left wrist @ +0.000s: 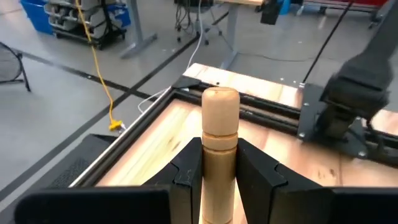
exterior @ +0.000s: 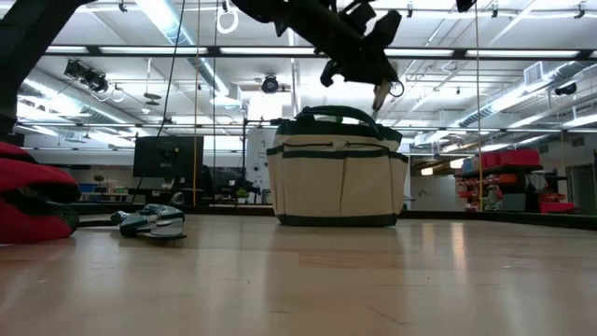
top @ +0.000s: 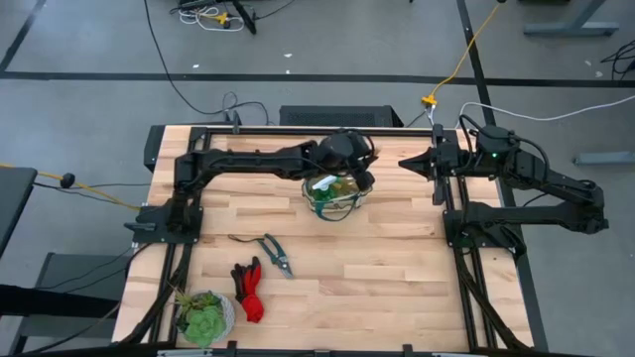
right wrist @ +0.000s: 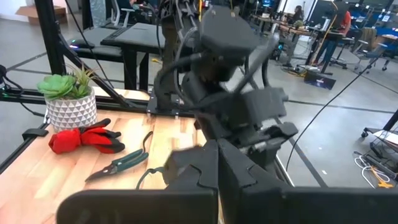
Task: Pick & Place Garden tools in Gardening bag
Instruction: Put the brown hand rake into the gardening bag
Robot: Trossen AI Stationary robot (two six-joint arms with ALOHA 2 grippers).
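Observation:
The tan gardening bag [top: 349, 205] [exterior: 336, 177] with dark green trim stands upright on its base at the table's far middle. Something green shows inside it. My left gripper [top: 342, 167] [exterior: 373, 70] hovers just above the bag's top and is shut on a wooden-handled garden tool [left wrist: 221, 118]; the tool's metal end is hidden. The green-handled pruning shears [top: 274, 252] [right wrist: 121, 163] and the red-and-black gloves [top: 248, 290] [right wrist: 81, 140] lie flat on the table nearer the front. My right gripper [top: 405, 162] [right wrist: 217, 163] waits shut at the far right, holding nothing. My left gripper pinches the tool's round wooden handle [left wrist: 219, 163] between its two fingers [left wrist: 186, 163], one on each side. The fingers lie along the handle, and its rounded free end [left wrist: 221, 99] juts out past the fingertips. The tool is lifted clear, over the bag's opening.
A leafy green plant in a pale patterned pot [top: 203, 317] [right wrist: 69, 99] stands at the near left corner. Black frame rails [top: 189, 258] run along the table's left and right sides. Bare wood [top: 377, 278] lies between the bag and the near edge.

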